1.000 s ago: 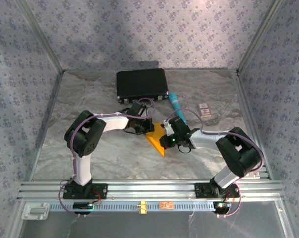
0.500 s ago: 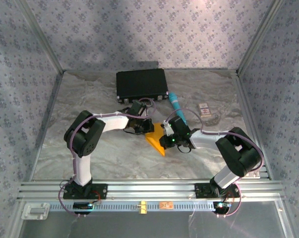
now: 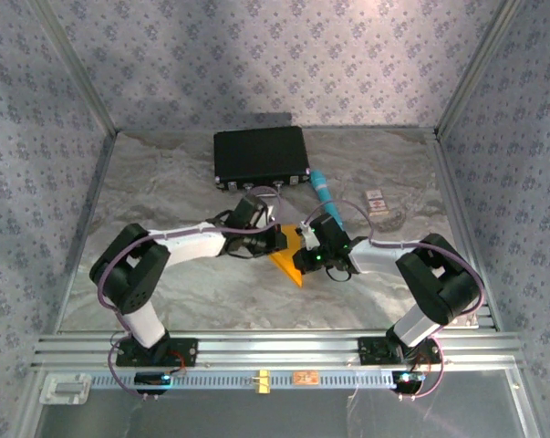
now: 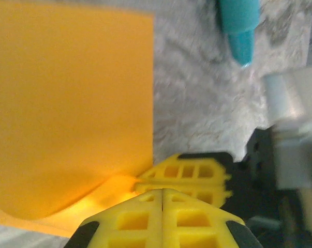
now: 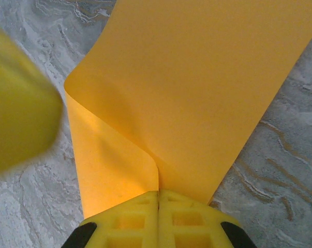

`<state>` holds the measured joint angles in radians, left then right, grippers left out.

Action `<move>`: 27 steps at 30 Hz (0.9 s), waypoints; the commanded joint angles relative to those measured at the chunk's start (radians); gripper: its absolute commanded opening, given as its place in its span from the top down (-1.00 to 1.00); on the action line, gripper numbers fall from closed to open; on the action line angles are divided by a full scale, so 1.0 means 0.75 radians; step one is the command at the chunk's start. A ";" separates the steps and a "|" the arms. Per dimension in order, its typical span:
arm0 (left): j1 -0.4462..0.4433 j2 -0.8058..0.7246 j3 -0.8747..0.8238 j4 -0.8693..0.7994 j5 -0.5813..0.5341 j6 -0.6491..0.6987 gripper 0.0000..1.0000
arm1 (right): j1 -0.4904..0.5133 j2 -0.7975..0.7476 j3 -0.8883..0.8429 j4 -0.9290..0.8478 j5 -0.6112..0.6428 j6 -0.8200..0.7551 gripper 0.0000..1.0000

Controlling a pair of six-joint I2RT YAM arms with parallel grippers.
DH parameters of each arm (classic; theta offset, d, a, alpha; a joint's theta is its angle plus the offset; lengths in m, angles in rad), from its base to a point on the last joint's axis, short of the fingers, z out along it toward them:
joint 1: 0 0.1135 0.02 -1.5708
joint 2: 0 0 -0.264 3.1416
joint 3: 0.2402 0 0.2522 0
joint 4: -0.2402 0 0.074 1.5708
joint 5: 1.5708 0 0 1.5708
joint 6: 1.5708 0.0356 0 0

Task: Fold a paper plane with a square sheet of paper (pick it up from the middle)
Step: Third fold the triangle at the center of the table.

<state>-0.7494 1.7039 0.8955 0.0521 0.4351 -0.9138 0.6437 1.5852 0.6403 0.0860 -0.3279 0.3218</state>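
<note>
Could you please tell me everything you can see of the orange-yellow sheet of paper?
The sheet of paper is thin, plain orange-yellow, doubled over in a soft, uncreased fold. It rests on the marbled grey table. The right hand is shut on its folded edge; the shut left hand is moving, raised above the paper.

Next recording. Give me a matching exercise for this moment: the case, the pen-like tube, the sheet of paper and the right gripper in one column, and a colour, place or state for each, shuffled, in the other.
Column 1
1. case
2. pen-like tube
3. square sheet of paper
4. right gripper

Column 2
A. orange, one edge curled over
B. shut, with paper pinched between its fingers
C. black, lying flat, farthest back
D. teal, just right of the case's near right corner

Pairs: 1-C, 2-D, 3-A, 4-B
</note>
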 commanded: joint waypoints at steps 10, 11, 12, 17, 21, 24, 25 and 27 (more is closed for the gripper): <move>-0.015 0.029 -0.165 0.315 0.038 -0.248 1.00 | -0.007 0.028 -0.021 -0.027 0.032 0.013 0.96; -0.017 0.035 -0.165 0.324 0.038 -0.248 1.00 | -0.006 0.028 -0.020 -0.027 0.030 0.012 0.96; -0.017 0.040 -0.165 0.329 0.041 -0.248 1.00 | -0.006 0.028 -0.019 -0.027 0.032 0.013 0.96; -0.020 0.060 -0.165 0.280 0.027 -0.242 1.00 | -0.006 0.028 -0.022 -0.026 0.032 0.013 0.96; -0.023 0.070 -0.189 0.285 0.016 -0.233 1.00 | -0.006 0.026 -0.021 -0.028 0.034 0.015 0.96; -0.023 0.095 -0.203 0.281 0.004 -0.212 1.00 | -0.005 0.026 -0.021 -0.027 0.032 0.015 0.96; -0.023 0.102 -0.211 0.281 -0.001 -0.209 1.00 | -0.006 0.025 -0.024 -0.026 0.032 0.015 0.96; -0.023 0.117 -0.231 0.298 -0.017 -0.213 1.00 | -0.006 0.019 -0.025 -0.027 0.036 0.017 0.96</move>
<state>-0.7597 1.7657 0.7486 0.2672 0.4450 -1.0893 0.6437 1.5852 0.6399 0.0860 -0.3279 0.3244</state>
